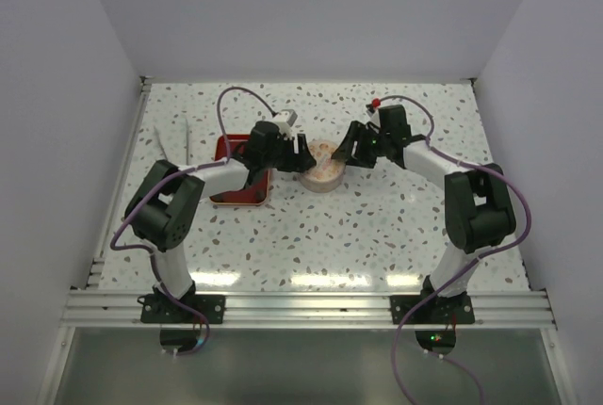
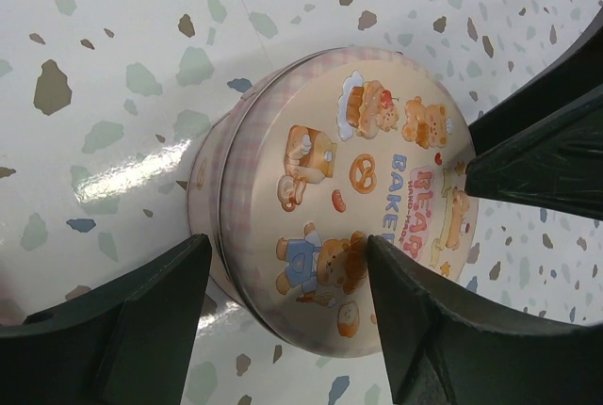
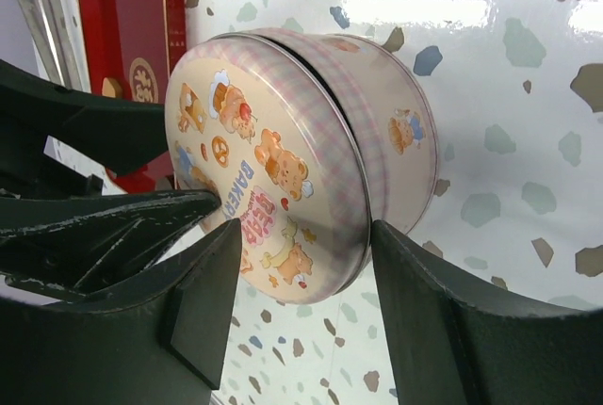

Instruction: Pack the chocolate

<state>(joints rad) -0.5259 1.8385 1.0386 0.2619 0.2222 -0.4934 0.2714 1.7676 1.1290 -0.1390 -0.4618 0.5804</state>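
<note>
A round tin (image 1: pixel 323 168) with a bear-bakery lid stands mid-table, its lid on. No chocolate shows in any view. My left gripper (image 1: pixel 300 153) is at the tin's left edge. In the left wrist view the tin (image 2: pixel 339 170) lies between the fingers of the left gripper (image 2: pixel 287 250), which is open; one finger is over the lid face and the other stands off the wall. My right gripper (image 1: pixel 347 153) is at the tin's right edge. Here too the tin (image 3: pixel 283 141) has its rim straddled, by the right gripper (image 3: pixel 306 235), also open, with a small gap on each side.
A red rectangular tray (image 1: pixel 236 188) lies just left of the tin, under the left arm, and shows again as the red tray (image 3: pixel 122 19) behind the tin. A thin pale utensil (image 1: pixel 188 141) lies at the far left. White walls enclose the table.
</note>
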